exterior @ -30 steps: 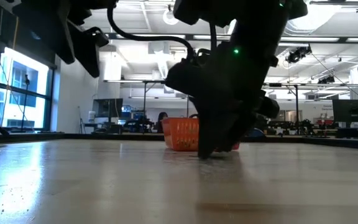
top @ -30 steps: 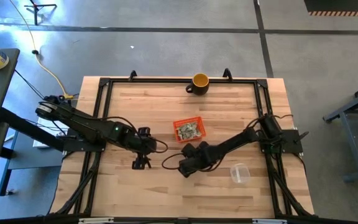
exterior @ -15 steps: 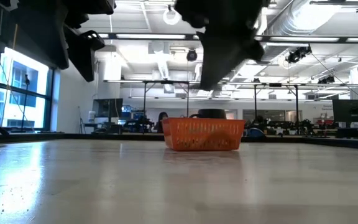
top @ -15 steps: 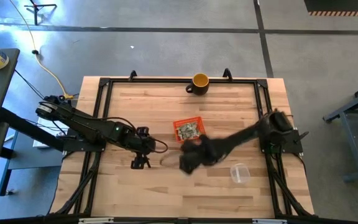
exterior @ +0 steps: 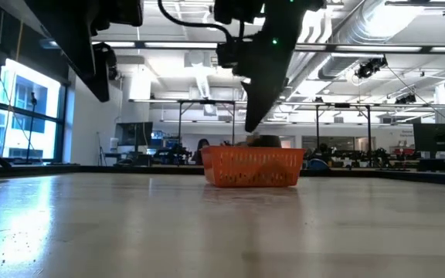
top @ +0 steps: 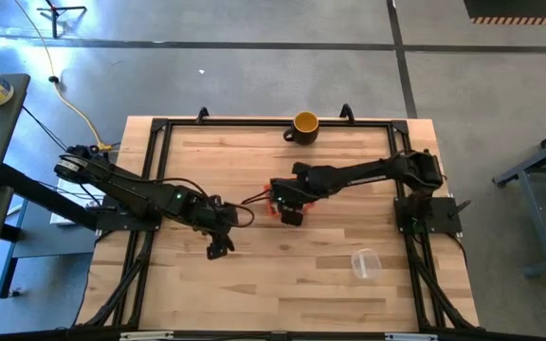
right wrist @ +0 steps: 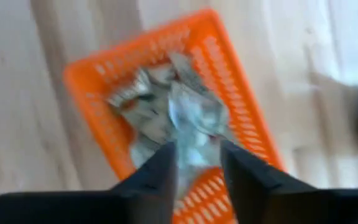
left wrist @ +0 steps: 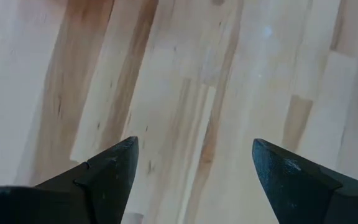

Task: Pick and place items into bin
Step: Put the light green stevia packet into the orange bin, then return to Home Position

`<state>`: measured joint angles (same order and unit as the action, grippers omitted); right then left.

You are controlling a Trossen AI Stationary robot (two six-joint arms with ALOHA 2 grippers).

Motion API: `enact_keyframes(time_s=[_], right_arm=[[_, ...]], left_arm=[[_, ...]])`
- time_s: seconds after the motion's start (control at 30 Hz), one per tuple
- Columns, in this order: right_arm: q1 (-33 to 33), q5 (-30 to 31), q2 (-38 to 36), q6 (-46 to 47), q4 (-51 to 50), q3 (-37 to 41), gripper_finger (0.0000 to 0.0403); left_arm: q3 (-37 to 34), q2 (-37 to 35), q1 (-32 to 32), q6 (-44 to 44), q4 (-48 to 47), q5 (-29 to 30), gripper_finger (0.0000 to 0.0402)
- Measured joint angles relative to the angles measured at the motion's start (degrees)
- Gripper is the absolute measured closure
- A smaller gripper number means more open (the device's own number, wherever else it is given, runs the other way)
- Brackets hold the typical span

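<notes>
Orange bin [right wrist: 166, 130], table centre, holding a heap of pale wrapped items [right wrist: 166, 118]. Right gripper [right wrist: 196, 163] directly above it, fingers narrowly parted and pinching one wrapped piece [right wrist: 194, 115]; from overhead the arm covers most of the bin. Left gripper [left wrist: 194, 163] spread wide, holding nothing, over bare wood [left wrist: 185, 81] toward the left. Yellow mug [top: 305, 124] at far edge; clear cup [top: 365, 263] near right front, well apart.

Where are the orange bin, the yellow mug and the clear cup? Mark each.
orange bin [exterior: 249, 168]: low view, middle of its perforated front wall.
yellow mug [top: 305, 123]: high view, on its rim, at the table's far edge.
clear plastic cup [top: 365, 263]: high view, middle of the cup, lying near the right arm's base.
</notes>
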<state>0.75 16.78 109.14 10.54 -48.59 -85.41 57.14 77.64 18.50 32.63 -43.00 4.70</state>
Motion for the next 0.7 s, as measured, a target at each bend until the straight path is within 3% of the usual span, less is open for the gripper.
enact_keyframes(time_s=[0.17,0.27,0.37,0.57,0.63,0.7], right_arm=[[0.8,2.35,-3.26,-7.03,-2.06,-0.05,0.0203],[3.2,1.91,-8.21,-8.04,-3.0,-0.2,0.0169],[5.26,1.97,-15.25,-4.95,-5.3,-0.17,0.0156],[6.8,1.47,-31.3,5.76,-6.89,-0.26,0.0155],[7.11,-1.48,-36.23,14.74,-6.8,-0.26,0.0155],[7.7,-4.05,-40.76,19.31,-5.83,-0.26,0.0155]], left_arm=[[0.0,0.0,-0.07,2.03,1.88,0.81,0.0053],[0.75,0.05,-0.69,4.79,2.13,5.96,0.0053],[2.28,0.03,-1.36,15.7,3.76,4.4,0.0053],[4.44,-0.33,-3.43,26.66,7.09,3.57,0.0053],[5.35,-0.81,-4.31,22.9,8.47,4.09,0.0053],[6.32,-1.15,-4.14,11.26,14.68,2.77,0.0053]])
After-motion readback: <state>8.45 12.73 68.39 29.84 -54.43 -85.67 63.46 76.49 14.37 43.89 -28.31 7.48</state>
